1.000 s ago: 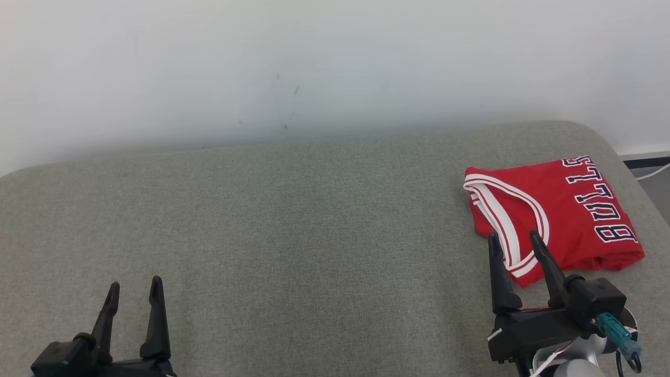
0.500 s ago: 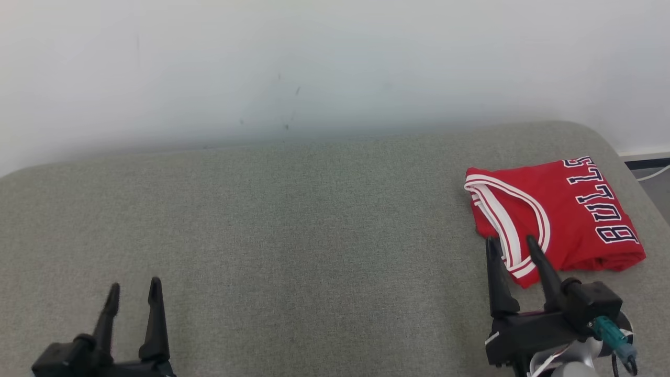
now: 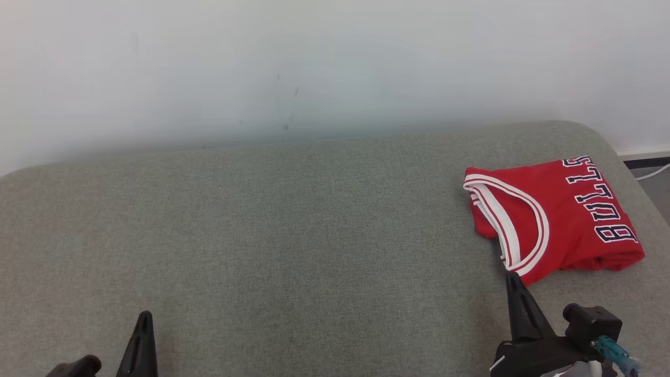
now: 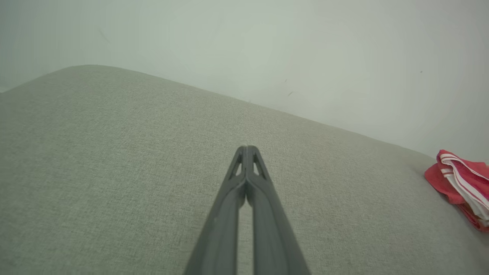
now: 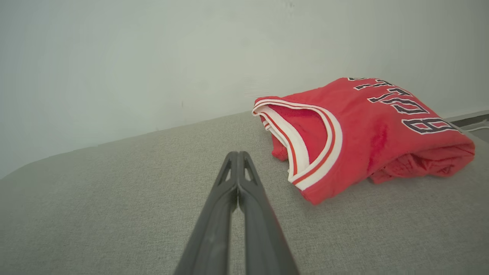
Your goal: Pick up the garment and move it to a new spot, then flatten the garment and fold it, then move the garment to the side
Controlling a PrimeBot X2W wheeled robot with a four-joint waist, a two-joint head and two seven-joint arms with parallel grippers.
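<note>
- Nearest me, the left gripper (image 3: pixel 144 319) sits low at the front edge, its two dark fingers pressed together on nothing. The left wrist view confirms it: tips meet, with bare fabric beneath them.
- Over on the other side, the right gripper (image 3: pixel 512 278) is clenched too, and empty. Its tip points at the near corner of the jersey and sits just beside it. In the right wrist view there is a clear strip of cushion between them, so no contact.
- A teal connector (image 3: pixel 610 348) pokes out at that wrist, well clear of the cloth.
- Across the middle runs the grey padded surface (image 3: pixel 293 220), with nothing lying on it there.
- Further back on the right lies the red Bulls jersey (image 3: pixel 555 214), folded into a compact packet near the right-hand edge, with the white-trimmed neckline facing the middle and the lettering along the outer side.
- My read is that the garment is folded and set aside, so the last step looks finished.
- The next move calls only for the arms to draw off without snagging that near corner. A nudge there could spoil the fold.
- Behind everything is the plain pale wall (image 3: pixel 314 63).
</note>
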